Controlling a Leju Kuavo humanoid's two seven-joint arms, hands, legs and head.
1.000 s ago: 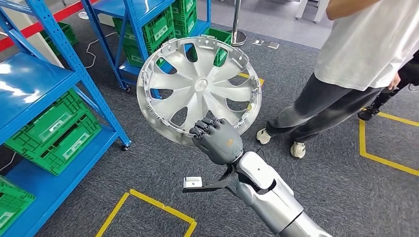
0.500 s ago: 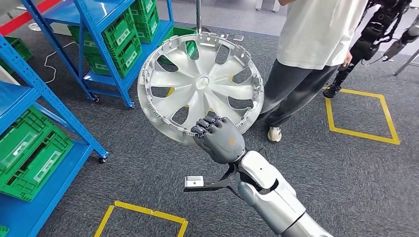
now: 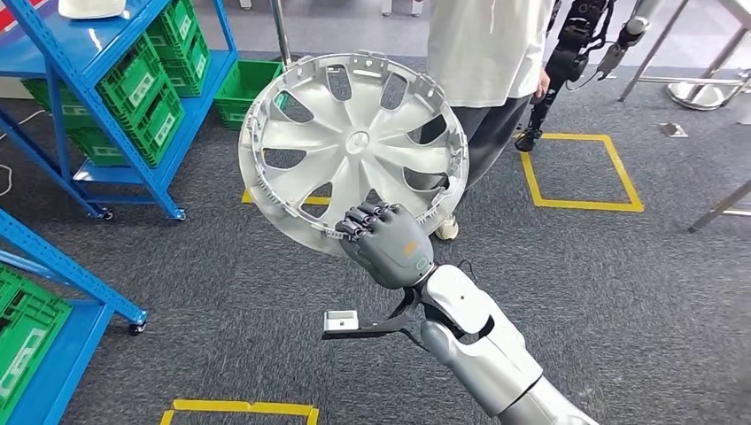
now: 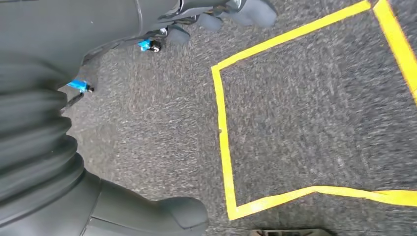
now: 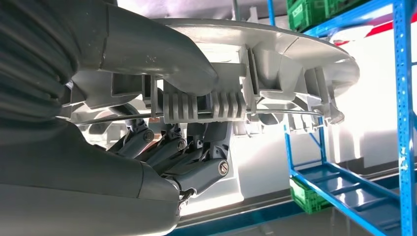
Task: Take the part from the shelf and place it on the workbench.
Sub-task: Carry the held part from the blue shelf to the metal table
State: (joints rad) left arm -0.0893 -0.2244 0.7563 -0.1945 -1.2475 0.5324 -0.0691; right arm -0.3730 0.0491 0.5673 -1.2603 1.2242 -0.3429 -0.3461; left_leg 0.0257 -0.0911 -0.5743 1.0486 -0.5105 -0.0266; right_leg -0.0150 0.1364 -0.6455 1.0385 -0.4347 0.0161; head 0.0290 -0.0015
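The part is a silver wheel cover [image 3: 354, 146] with spoke-shaped openings, held up in front of me with its ribbed inner face toward me. My right hand [image 3: 387, 243] grips its lower rim, fingers curled over the edge. In the right wrist view the thumb lies across the wheel cover's rim [image 5: 275, 44] and the dark fingers [image 5: 196, 152] clamp it from the other side. In the left wrist view my left hand [image 4: 59, 172] hangs above grey carpet; its ribbed cover and thumb show, and its finger position is not readable.
A blue shelf rack with green crates [image 3: 133, 88] stands at the far left, and a nearer blue rack [image 3: 53, 257] with a green crate [image 3: 22, 328] at the left edge. A person in a white shirt [image 3: 487, 44] stands just behind the wheel cover. A yellow floor square [image 3: 576, 168] lies to the right.
The whole view has swung to the right: the racks slid left and the person moved toward the centre. My right hand keeps the same grip on the wheel cover.
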